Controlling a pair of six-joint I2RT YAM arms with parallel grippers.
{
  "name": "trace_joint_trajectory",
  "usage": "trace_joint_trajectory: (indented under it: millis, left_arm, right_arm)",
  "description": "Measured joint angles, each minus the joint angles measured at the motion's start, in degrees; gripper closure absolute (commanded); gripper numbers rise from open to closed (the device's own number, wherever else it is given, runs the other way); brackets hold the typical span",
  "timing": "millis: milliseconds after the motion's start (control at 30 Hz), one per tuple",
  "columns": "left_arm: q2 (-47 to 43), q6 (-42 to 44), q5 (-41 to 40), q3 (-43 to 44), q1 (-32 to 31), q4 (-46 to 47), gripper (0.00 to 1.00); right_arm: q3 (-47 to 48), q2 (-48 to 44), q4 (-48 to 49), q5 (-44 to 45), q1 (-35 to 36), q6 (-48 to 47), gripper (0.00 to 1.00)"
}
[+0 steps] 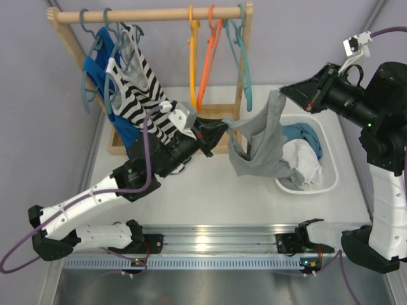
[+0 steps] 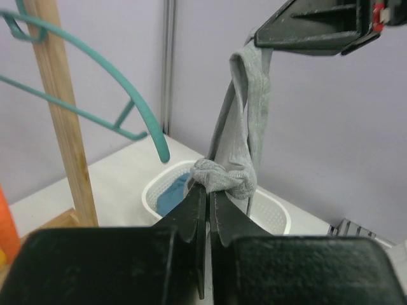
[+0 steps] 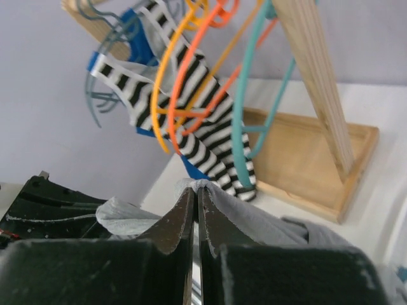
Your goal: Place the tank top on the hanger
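We had our left gripper (image 1: 224, 123) pinched tight on a bunched edge of the tank top (image 1: 264, 145). Our right gripper (image 1: 284, 91) was clamped on a higher edge, so the grey cloth hung between them by the white basket (image 1: 332, 166). The hanger (image 1: 193, 57) hung on the wooden rail (image 1: 149, 14), up and left of the cloth.

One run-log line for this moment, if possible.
left end effector: shut on tank top | right end effector: shut on tank top | hanger: on rack
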Motion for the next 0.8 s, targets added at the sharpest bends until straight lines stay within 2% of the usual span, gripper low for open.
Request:
trace_joint_trajectory:
  millis: [167,300,467,667,800]
  left_arm:
    - [-1.1,3.3,-0.5,11.9,0.0,-7.5,1.0]
    - [-1.1,6.3,-0.9,22.5,0.0,-10.8,1.0]
    - [-0.9,9.2,-1.0,31.4,0.0,-13.5,1.0]
    - [0.4,11.0,-1.7,36.7,-0.1,-16.4,1.0]
    - [0.4,10.9,-2.8,35.7,-0.1,-18.3,1.0]
  right_arm:
    - [5.3,2.3,10.5,-5.2,0.1,4.9,1.0]
    - [7.2,3.1,18.4,-7.0,0.1,8.5,1.0]
    - [7.4,3.5,27.7,-8.5,0.2,13.6,1.0]
    - [7.0,5.3,33.0,-9.9,0.2,17.6,1.0]
    - [0.4,3.3,34.9,-9.8,0.2,18.1,1.0]
